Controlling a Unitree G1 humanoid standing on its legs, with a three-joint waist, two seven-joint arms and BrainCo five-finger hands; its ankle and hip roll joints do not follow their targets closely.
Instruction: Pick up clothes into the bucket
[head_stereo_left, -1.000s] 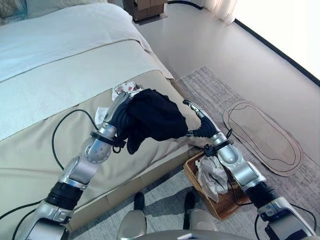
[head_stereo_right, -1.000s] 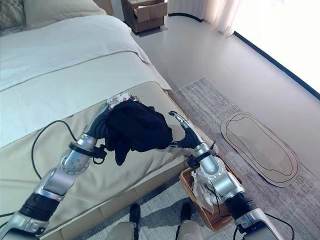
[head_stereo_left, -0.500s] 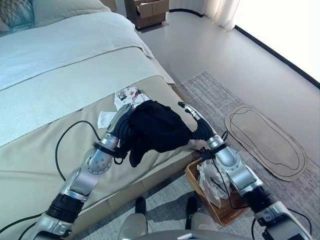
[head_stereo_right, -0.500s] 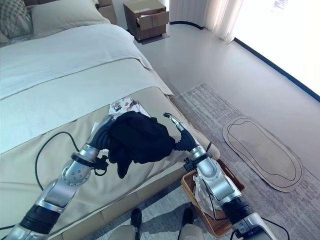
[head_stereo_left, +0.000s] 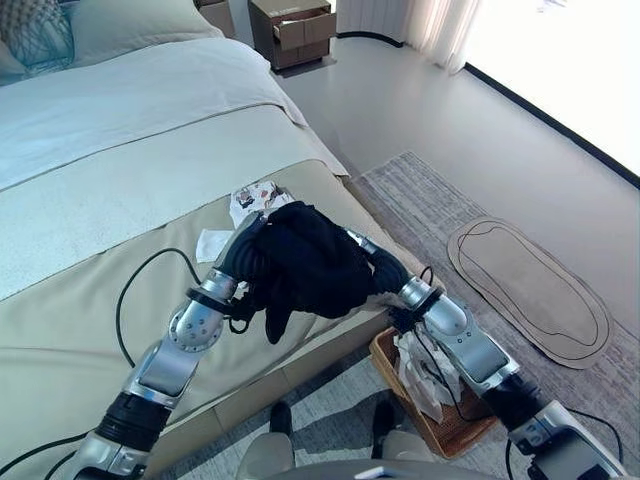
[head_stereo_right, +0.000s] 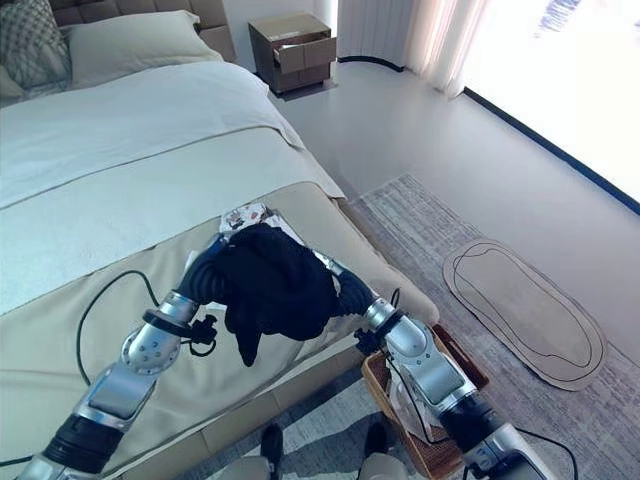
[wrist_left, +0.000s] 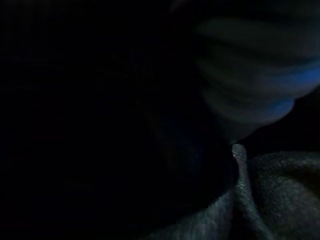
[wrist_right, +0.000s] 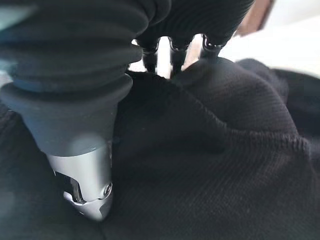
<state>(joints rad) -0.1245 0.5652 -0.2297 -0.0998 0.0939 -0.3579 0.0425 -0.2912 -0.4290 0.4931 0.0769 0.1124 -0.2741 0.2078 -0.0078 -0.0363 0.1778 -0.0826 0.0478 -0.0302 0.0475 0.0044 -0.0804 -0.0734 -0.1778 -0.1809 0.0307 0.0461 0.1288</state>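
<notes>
The left hand (head_stereo_left: 250, 245) is buried under a bunched black garment (head_stereo_left: 310, 262), which it carries above the near edge of the bed (head_stereo_left: 120, 180); its fingers are hidden in the cloth, so I cannot tell how far they are closed. The right hand (head_stereo_left: 385, 272) presses into the other side of the bundle, and in the right wrist view its thumb (wrist_right: 82, 190) lies against the dark knit while the fingers (wrist_right: 172, 52) reach over the fold, again too covered to say whether they grip or merely brace. A loose tail of the garment hangs down between the two arms. The wicker basket (head_stereo_left: 455, 425) sits on the floor just beside the bed, below the right forearm, with a pale crumpled cloth (head_stereo_left: 420, 362) already inside. A small patterned cloth (head_stereo_left: 255, 193) and a white scrap (head_stereo_left: 210, 242) lie on the bed behind the bundle. The step in hand appears to be passing the black garment from the left hand to the right. Doing it well likely means keeping both hands close together so the bundle stays cradled, and closing the right hand on the cloth before the left lets go.
</notes>
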